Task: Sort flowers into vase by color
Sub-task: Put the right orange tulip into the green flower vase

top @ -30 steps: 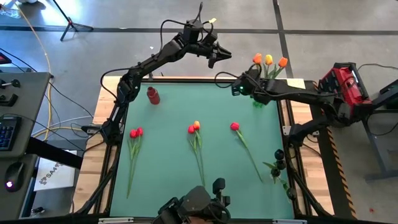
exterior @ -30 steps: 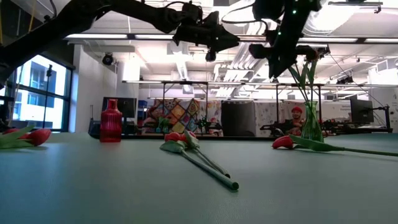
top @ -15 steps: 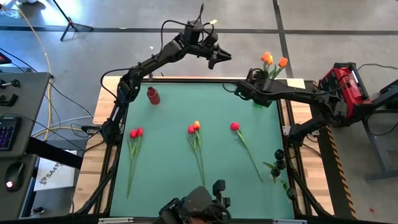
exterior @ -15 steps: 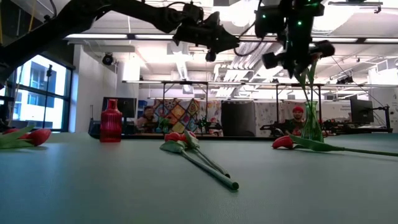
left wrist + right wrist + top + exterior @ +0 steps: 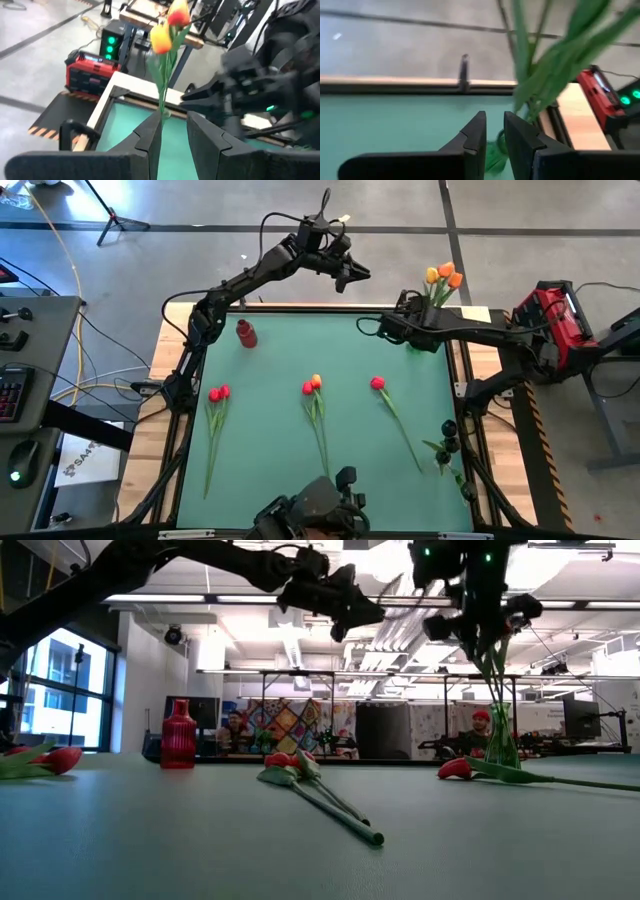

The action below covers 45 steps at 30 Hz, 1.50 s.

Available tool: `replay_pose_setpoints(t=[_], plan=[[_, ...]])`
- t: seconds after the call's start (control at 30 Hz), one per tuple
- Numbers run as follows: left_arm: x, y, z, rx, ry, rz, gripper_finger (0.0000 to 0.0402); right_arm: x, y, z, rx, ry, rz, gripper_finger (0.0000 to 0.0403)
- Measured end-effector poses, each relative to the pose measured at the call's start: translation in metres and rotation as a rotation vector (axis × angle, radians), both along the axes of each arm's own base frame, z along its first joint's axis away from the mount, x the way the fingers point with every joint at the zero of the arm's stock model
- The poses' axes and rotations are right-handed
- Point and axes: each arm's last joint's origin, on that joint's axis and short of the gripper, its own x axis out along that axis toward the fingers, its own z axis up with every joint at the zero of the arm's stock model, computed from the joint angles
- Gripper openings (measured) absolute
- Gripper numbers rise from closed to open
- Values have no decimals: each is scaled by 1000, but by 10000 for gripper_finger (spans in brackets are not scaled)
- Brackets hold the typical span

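The right tool [image 5: 407,320], fingers closed on the stems, is at the green vase [image 5: 500,745] holding orange and yellow tulips [image 5: 443,276]. The left tool [image 5: 352,272], slightly parted and empty, waits raised beyond the surface [image 5: 280,430].

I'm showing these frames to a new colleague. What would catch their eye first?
Probably the bunch of orange and yellow tulips standing in the green vase at the table's far right corner, with the right gripper closed on their stems. Next, red-headed tulips lying in loose groups across the green mat, and a small red vase far left.
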Motion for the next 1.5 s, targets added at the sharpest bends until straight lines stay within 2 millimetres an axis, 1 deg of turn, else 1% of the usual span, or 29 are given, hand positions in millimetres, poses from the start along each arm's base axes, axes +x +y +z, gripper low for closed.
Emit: replay_pose_setpoints(t=[0.13, 0.2, 0.33, 0.43, 0.5, 0.6, 0.67, 0.73, 0.83, 0.9, 1.0, 1.1, 1.2, 1.3, 1.5], plan=[[-3, 2, -5, -12, 43, 10, 78, 4, 3, 17, 71, 14, 94, 55], [-4, 2, -6, -10, 59, 17, 78, 4, 5, 29, 86, 33, 131, 55], [-4, 2, -6, -9, 64, 19, 78, -3, 5, 70, 43, 40, 180, 55], [-4, 2, -6, -11, 66, 27, 78, -15, 0, 106, -48, 3, 176, 55], [-3, 1, -7, -11, 69, 34, 78, -25, -6, 125, -108, -4, 144, 55], [0, -3, -6, -7, 69, 32, 78, -40, -18, 144, -162, 2, 71, 55], [2, -6, -7, -7, 70, 26, 78, -51, -28, 153, -170, 7, 27, 55], [4, -8, -6, -5, 69, 22, 78, -61, -38, 158, -157, 3, -11, 55], [7, -13, -6, -2, 66, 13, 78, -74, -53, 160, -116, -23, -49, 55], [9, -15, -6, 0, 65, 9, 78, -79, -62, 161, -112, -36, -54, 55], [10, -17, -5, 3, 61, 4, 78, -80, -70, 164, -122, -65, -25, 55], [11, -18, -5, 2, 61, 2, 78, -83, -74, 164, -100, -92, -4, 55], [12, -20, -5, 3, 61, -1, 78, -86, -73, 160, -47, -74, -1, 55], [12, -20, -6, 2, 62, -1, 78, -86, -72, 153, -1, -51, -6, 55], [13, -21, -5, 6, 63, 5, 78, -83, -73, 136, 114, -50, 37, 55]])
